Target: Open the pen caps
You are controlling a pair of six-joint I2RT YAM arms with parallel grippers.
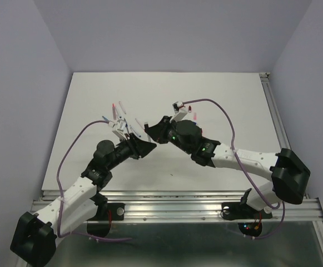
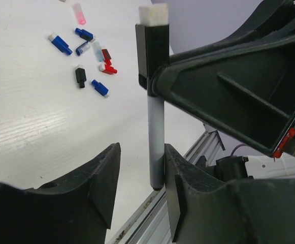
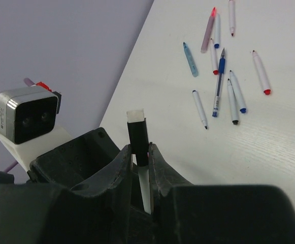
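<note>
The right pincer is squeezed tight on the black cap of a pen. In the right wrist view the cap stands straight up in the lower middle of the frame. It has a white end on top, and the pale pen goes down between the fingers. The cap is on the pen. The left pincer sits at the bottom of the left wrist view with its two fingers apart. The pen hangs down between them, right next to the finger on the right side of the frame, and I cannot tell if it touches. In the top view both arms meet in the middle of the white table. Loose caps in blue, red and black lie in a small bunch on the table, upper left in the left wrist view. Loose pens lie side by side on the table, upper right in the right wrist view. Pale purple walls stand around the table. A metal rail runs along its bottom edge in the top view.
</note>
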